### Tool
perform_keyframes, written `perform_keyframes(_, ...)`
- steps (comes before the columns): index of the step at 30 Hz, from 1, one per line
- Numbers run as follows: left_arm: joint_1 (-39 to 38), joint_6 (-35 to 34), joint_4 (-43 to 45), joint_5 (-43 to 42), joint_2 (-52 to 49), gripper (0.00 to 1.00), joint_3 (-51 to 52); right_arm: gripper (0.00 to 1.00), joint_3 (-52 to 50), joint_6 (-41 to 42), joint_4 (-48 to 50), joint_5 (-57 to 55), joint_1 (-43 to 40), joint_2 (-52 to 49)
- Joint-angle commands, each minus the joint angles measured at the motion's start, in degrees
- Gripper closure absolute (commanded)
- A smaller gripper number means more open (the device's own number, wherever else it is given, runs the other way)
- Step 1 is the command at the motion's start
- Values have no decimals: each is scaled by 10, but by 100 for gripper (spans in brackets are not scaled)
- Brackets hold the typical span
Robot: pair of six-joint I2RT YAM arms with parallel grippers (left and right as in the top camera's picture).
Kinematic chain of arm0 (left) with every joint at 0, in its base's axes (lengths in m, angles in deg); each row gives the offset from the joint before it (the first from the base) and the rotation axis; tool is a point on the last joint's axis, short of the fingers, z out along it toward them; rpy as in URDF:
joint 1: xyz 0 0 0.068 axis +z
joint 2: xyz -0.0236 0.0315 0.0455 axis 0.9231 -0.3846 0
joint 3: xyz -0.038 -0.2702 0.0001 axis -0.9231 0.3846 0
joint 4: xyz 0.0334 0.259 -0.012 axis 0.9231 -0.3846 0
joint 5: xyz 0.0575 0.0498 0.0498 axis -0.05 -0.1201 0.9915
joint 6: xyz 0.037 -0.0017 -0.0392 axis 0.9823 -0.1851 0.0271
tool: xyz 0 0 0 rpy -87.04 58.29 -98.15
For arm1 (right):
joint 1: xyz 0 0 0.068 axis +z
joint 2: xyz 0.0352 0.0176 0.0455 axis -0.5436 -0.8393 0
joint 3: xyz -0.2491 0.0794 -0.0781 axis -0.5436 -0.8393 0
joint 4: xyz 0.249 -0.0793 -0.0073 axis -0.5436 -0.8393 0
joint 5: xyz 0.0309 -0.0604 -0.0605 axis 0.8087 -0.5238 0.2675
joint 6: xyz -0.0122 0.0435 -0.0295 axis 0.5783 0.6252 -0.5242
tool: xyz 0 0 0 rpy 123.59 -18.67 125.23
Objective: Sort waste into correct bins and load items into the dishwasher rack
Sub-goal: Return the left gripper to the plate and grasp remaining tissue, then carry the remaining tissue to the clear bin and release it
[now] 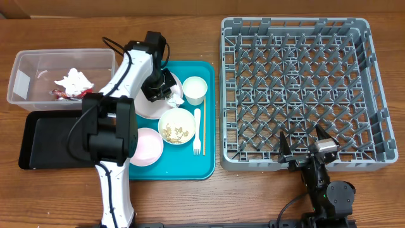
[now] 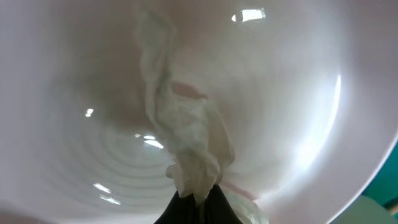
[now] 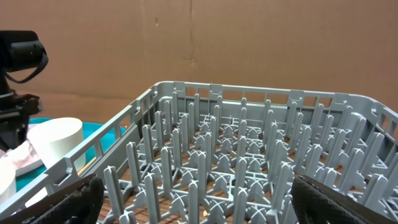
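- On the teal tray [image 1: 190,166], over the large white plate [image 2: 311,93], our left gripper [image 1: 163,90] is pinched tight on a crumpled white napkin [image 2: 186,137].
- Beside it on that tray we see the white cup [image 1: 194,88], the small white bowl [image 1: 176,125] with beige scraps, the white fork [image 1: 197,126], the chopstick [image 1: 203,130] and the pink plate [image 1: 147,145].
- The clear tub [image 1: 38,63] holds a second napkin [image 1: 74,80] and the red wrapper [image 1: 62,95].
- At the dishwasher rack [image 1: 294,95]'s near rim, our right gripper [image 1: 302,142] gapes wide, holding nothing.
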Motion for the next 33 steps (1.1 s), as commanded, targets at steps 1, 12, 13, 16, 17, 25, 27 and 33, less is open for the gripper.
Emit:
perform_keyframes(1, 14, 55, -38, 2, 5, 96, -70, 0, -6, 2, 3, 1, 3, 5)
perform_keyframes(12, 52, 105, -204, 45, 8, 96, -320, 0, -6, 2, 3, 1, 3, 5)
perform_keyframes(13, 59, 105, -217, 53, 8, 96, -336, 0, -6, 2, 3, 1, 3, 5)
perform_keyframes(16, 82, 105, -248, 77, 8, 96, -363, 0, -6, 2, 3, 1, 3, 5)
perform_keyframes(17, 91, 104, -255, 81, 8, 96, -365, 0, -6, 2, 3, 1, 3, 5)
perform_keyframes(25, 177, 92, -283, 86, 8, 96, -359, 0, -6, 2, 3, 1, 3, 5)
perform_keyframes(27, 196, 92, -284, 86, 8, 96, -359, 0, -6, 2, 3, 1, 3, 5)
perform_keyframes(33, 237, 92, -283, 108, 8, 96, -352, 0, -6, 2, 3, 1, 3, 5)
